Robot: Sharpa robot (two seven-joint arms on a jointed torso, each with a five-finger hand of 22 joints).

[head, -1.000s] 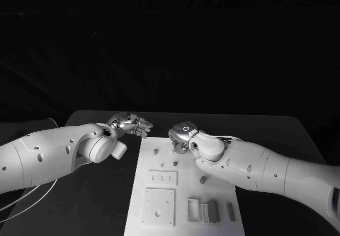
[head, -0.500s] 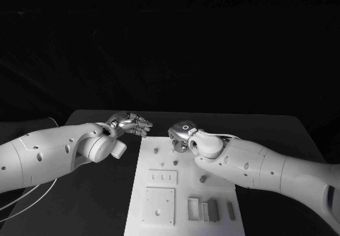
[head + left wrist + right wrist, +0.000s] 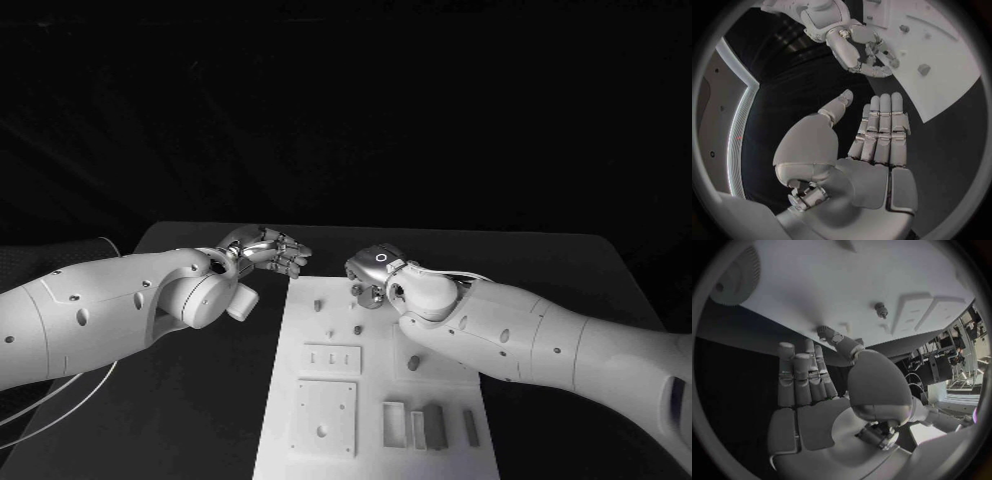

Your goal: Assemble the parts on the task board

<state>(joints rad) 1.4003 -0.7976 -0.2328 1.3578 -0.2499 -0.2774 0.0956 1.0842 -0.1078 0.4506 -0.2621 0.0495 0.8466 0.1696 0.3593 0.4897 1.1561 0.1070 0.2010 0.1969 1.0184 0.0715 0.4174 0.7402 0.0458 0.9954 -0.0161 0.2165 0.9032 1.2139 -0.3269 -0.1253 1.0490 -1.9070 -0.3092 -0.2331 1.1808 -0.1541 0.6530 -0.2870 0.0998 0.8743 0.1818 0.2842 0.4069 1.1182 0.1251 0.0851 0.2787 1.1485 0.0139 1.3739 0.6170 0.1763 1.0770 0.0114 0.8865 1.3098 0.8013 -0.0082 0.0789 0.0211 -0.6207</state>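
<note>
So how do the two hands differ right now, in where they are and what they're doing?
The left hand is beside the task board, over the black table off its far left corner; the right hand is over the board's far end. In its wrist view the left hand has its fingers straight and together, clear of the board; the right hand's thumb tip reaches the board's edge. Both hold nothing.

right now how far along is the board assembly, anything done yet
Little looks done. On the task board, small parts lie loose and grey blocks sit near its close end; whether any are seated, I cannot tell. Nothing is in hand: the left hand is open beside the far corner, and the right hand is open over the far end. All picking and fitting appears left.
</note>
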